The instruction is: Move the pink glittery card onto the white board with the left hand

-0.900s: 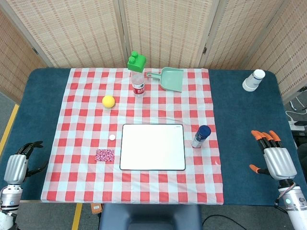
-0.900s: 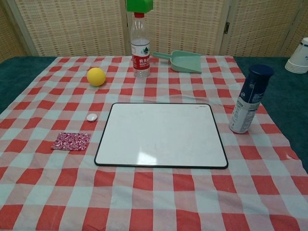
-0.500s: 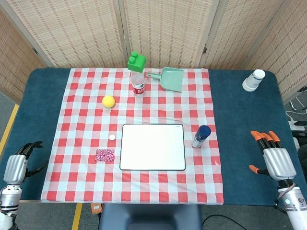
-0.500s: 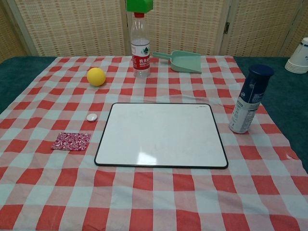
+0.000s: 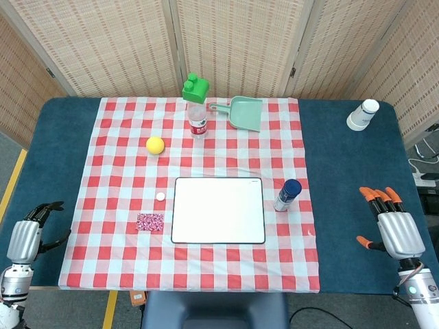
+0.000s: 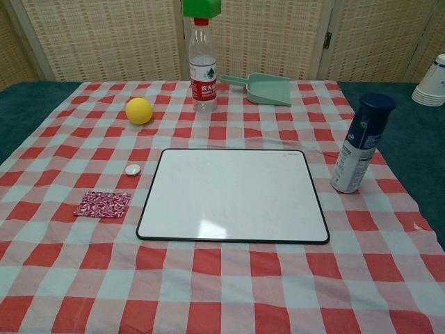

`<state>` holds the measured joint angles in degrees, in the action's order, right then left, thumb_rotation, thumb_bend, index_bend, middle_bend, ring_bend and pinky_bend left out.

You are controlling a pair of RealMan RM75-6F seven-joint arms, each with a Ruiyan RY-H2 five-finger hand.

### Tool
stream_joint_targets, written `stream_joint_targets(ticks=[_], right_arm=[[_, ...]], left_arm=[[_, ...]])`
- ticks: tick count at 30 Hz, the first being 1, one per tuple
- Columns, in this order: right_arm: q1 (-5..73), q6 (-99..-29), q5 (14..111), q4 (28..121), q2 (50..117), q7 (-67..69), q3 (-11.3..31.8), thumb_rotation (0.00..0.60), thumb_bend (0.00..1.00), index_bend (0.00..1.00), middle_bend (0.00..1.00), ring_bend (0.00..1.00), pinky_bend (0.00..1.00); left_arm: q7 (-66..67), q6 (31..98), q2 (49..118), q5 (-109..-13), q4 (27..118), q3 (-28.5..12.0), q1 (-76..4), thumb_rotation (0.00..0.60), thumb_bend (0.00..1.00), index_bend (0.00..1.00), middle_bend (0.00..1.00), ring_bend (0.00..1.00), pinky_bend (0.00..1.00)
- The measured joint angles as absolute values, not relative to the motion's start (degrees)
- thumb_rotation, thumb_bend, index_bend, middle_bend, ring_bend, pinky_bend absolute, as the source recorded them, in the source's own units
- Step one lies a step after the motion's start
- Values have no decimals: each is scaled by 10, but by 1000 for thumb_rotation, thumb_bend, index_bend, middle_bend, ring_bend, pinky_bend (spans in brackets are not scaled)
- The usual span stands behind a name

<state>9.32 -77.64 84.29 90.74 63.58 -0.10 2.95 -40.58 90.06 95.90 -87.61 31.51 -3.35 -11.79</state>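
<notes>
A: Change since the earlier frames? Left hand point(image 5: 24, 236) has shifted only a touch at the near left table point(image 5: 62, 137) edge. It holds nothing; dark fingers loosely curled but apart. Nothing else has moved.

B: Right hand point(image 5: 394, 226)?

A: Unchanged, near right edge. Flat silver back, orange-tipped fingers spread, holding nothing.

B: The task thing?

A: Pink glittery card point(image 5: 150, 221), small flat rectangle with speckled sheen, lies on the checked cloth point(image 5: 123, 260) well to the right of the left hand, just left of the white board point(image 5: 218, 210) and not touching it. Board is a smooth glossy rectangle, rounded corners, thin dark rim.

B: Beyond that?

A: A small white round cap point(image 5: 160, 197) just past the card. Right of the board, an upright can point(image 5: 287, 195) with a dark blue lid. Farther off, a matte yellow ball point(image 5: 156, 144), a clear plastic bottle point(image 5: 197, 123) with a green block point(image 5: 195, 88) on top, and a pale green dustpan point(image 5: 241, 112). Far right corner, stacked white paper cups point(image 5: 362, 114) on teal felt.
</notes>
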Motion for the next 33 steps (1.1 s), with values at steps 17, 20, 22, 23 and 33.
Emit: stream_joint_targets(ticks=[17,20,22,23,33], right_arm=[[93,-781,857,910,630,10,26,600,0,0,110,0,1],[94,-780,863,911,630,9,24,600,0,0,110,0,1],[94,-780,864,911,630,10,24,600,0,0,110,0,1],[94,-781,864,911,629,11,24,600,0,0,110,0,1],[95,-781,869,911,626,19,22,600,0,0,110,0,1]], left_arm=[[-112,817,858,-910,583,-5,-174,600,254,180,353,456,550],[13,776,824,-901,688,-4,-188,600,254,179,412,537,641],[101,749,802,-888,759,-6,-198,600,253,178,468,602,703],[138,738,794,-882,789,-7,-202,600,253,178,503,635,731],[347,668,748,-691,990,-55,-238,600,252,282,1000,1000,1000]])
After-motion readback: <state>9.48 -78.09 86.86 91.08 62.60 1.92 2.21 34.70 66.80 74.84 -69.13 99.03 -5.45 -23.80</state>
